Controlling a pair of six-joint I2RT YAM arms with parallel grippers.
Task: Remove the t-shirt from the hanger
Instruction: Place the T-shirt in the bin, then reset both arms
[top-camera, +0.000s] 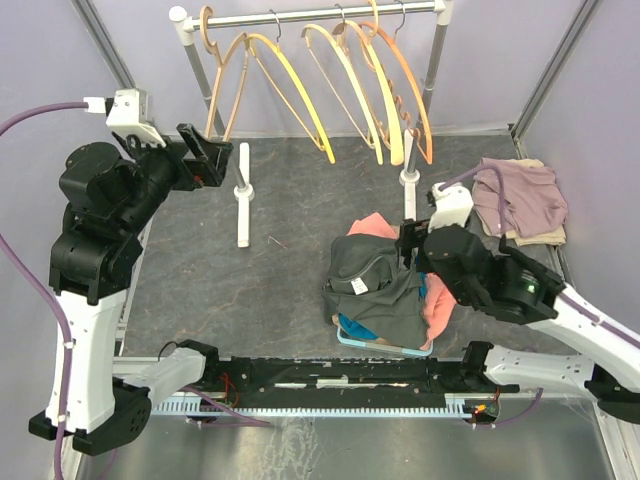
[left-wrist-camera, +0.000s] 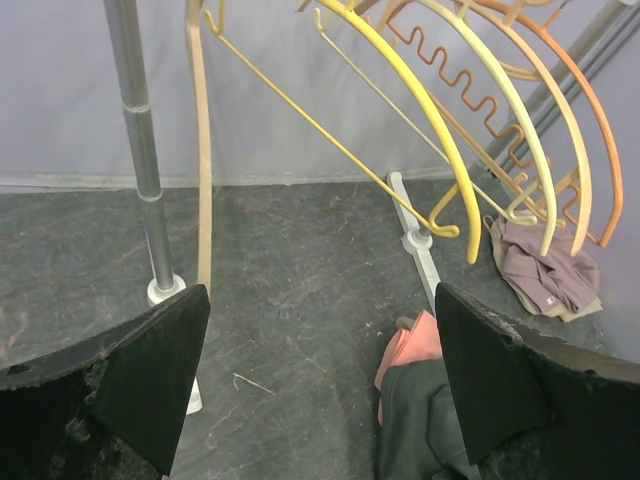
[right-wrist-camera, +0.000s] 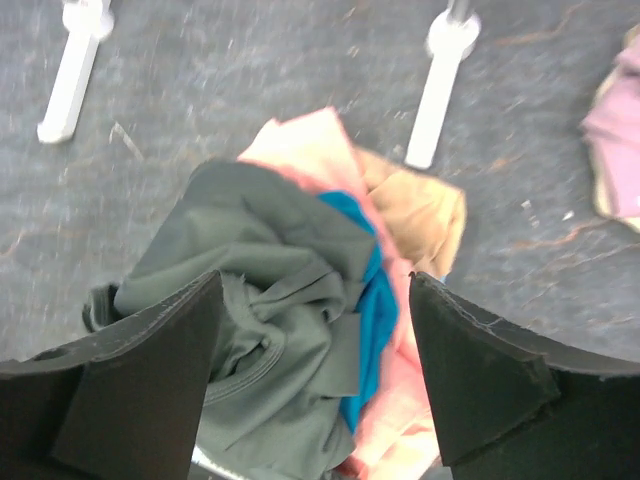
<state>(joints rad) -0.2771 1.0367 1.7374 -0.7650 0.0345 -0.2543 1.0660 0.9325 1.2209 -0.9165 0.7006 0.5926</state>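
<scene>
Both claws spread, pinching nothing. My left claw (left-wrist-camera: 320, 330) hangs raised beside the rack post (left-wrist-camera: 135, 120), facing the hangers (left-wrist-camera: 437, 130). My right claw (right-wrist-camera: 315, 300) hovers just over the grey-green t-shirt (right-wrist-camera: 260, 290), crumpled atop a clothes pile (right-wrist-camera: 300, 145) on the table (right-wrist-camera: 250, 60).

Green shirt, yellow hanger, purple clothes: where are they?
green shirt (right-wrist-camera: 262, 275), right wrist view, crumpled middle.
yellow hanger (left-wrist-camera: 440, 135), left wrist view, curved arm.
purple clothes (top-camera: 520, 195), top view, middle of pile.
</scene>
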